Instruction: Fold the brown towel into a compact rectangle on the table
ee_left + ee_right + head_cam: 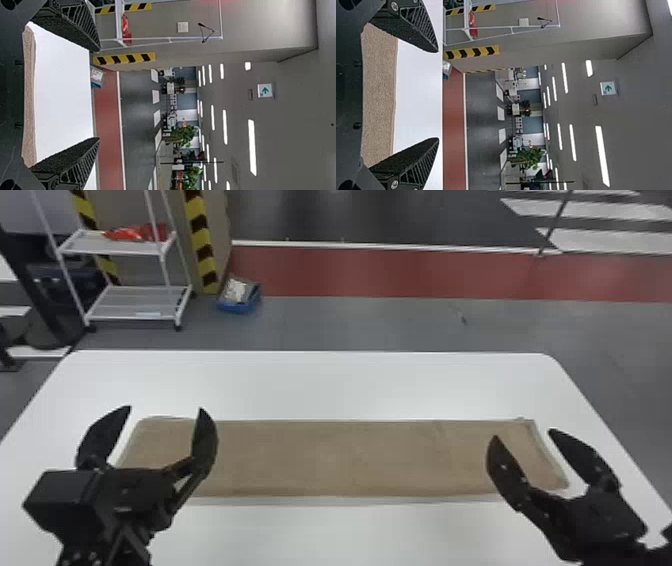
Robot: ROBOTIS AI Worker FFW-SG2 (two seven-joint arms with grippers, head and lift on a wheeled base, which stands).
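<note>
Looking down at the white table (320,385), we see the brown towel (350,455) lying flat as one long, narrow strip, its length running from our left to our right. Its long edges run nearly straight, its surface is mostly smooth, and its far right corner has a small raised bump (a tiny pucker, but we notice it).

We have our left gripper (165,409) above the towel's left end, its two black fingers spread well apart: one is out by the short left edge, the other over the cloth. Our right gripper (522,433) matches it above the right end, its fingers also parted widely, the inner one over the towel and the outer one beyond the short right edge. From the left wrist, we see a thin band of brown cloth and white tabletop past the left gripper (99,95); from the right wrist, we see a broader band of cloth past the right gripper (437,95).

Beyond the table, we have a white shelf cart (120,317) with a red item (135,234) on its upper shelf, a blue bin (237,308) on the grey floor, and a red floor stripe (400,272).
</note>
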